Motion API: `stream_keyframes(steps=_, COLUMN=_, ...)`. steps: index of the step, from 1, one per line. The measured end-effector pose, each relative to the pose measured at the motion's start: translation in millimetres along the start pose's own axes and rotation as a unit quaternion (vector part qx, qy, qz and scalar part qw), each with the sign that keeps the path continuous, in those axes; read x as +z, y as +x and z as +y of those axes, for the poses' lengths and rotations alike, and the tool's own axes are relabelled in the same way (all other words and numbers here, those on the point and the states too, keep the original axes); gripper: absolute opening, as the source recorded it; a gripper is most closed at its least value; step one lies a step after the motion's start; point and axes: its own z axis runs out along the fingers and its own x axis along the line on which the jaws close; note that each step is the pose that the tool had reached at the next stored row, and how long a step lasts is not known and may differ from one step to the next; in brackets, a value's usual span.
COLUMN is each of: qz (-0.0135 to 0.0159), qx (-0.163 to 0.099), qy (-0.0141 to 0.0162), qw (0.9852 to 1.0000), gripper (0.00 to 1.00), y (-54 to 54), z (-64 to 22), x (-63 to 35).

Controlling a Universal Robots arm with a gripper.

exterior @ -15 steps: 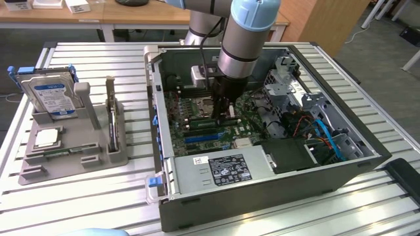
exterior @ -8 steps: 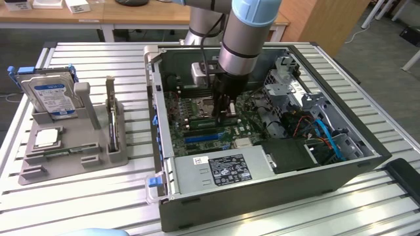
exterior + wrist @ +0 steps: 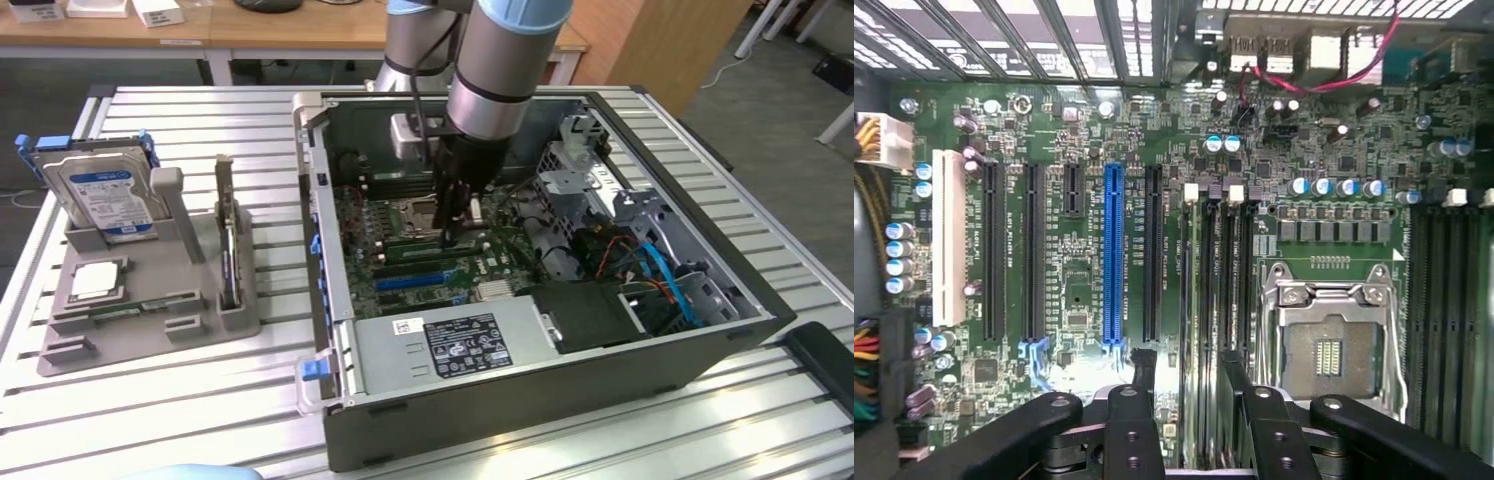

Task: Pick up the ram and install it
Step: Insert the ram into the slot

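Lying in the grey holder (image 3: 147, 345) on the counter (image 3: 160, 420), the ram (image 3: 138, 304) that I can make out sits just beside the square CPU chip (image 3: 94, 282), with the blue-labelled hard drive (image 3: 104, 195) standing behind them. Its long axis runs roughly across the exterior view, left to right. It is outside the computer case (image 3: 534, 400), well apart from my claw (image 3: 459, 238) and toward the exterior view's left of it.

My claw (image 3: 1187, 360) hangs inside the case, low over the motherboard (image 3: 1084, 300), partly open with nothing clamped in it. In the wrist view my fingers (image 3: 1143, 385) straddle the bank of memory slots (image 3: 1219, 280) beside the CPU socket (image 3: 1329, 350), and the slots run lengthwise through the gap. Whether a stick is seated in the slot under me I cannot tell. I judge that the stick in the holder and the slots point about the same way, so what separates them is mainly the sideways gap from holder to case.
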Motion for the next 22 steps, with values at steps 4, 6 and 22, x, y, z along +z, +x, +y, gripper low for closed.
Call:
stream_keyframes(steps=4, qz=0.0000, qx=0.000, qy=0.0000, qw=1.0000, gripper=0.38, y=-0.3, z=0.4, x=-9.4)
stream_keyframes(steps=6, qz=0.0000, qx=0.000, qy=0.0000, qw=1.0000, gripper=0.38, y=-0.4, z=0.7, x=-15.0)
stream_keyframes(steps=22, qz=0.0000, qx=0.000, qy=0.0000, qw=1.0000, gripper=0.38, y=-1.5, z=2.3, x=-50.1)
